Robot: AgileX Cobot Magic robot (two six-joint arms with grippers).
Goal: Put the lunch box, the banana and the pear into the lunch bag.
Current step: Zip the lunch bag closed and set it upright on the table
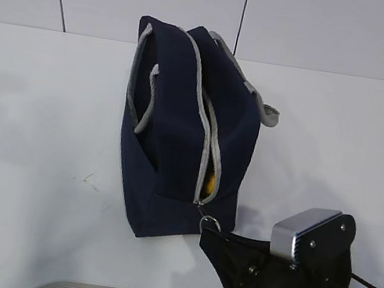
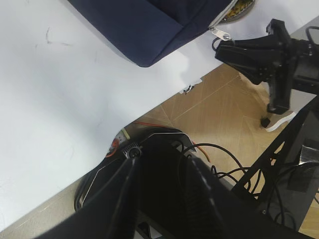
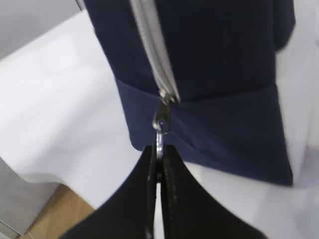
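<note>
With its jaws pinched on the ring pull (image 3: 159,142), the right gripper (image 3: 158,164) appears set to work the zipper. The bag (image 1: 179,135) stands mid-table, something yellow inside; the left gripper is partly seen.

The lunch bag (image 1: 179,135) stands on the surface (image 1: 35,163), near its front edge. The right pincer (image 3: 158,159) sits just before the bag's near end, pinching the ring pull (image 3: 159,142) there. The zipper (image 1: 210,143) runs from that end back along the bag's top.

The lunch bag (image 1: 175,112) is matt navy woven cloth with grey webbing handles (image 1: 146,86) and a grey zipper tape (image 3: 152,55); its ring pull (image 3: 159,144) is shiny metal. The table (image 1: 40,134) is smooth matt white. At 5 o'clock, the right gripper (image 3: 158,169) is matt black plastic.
</note>
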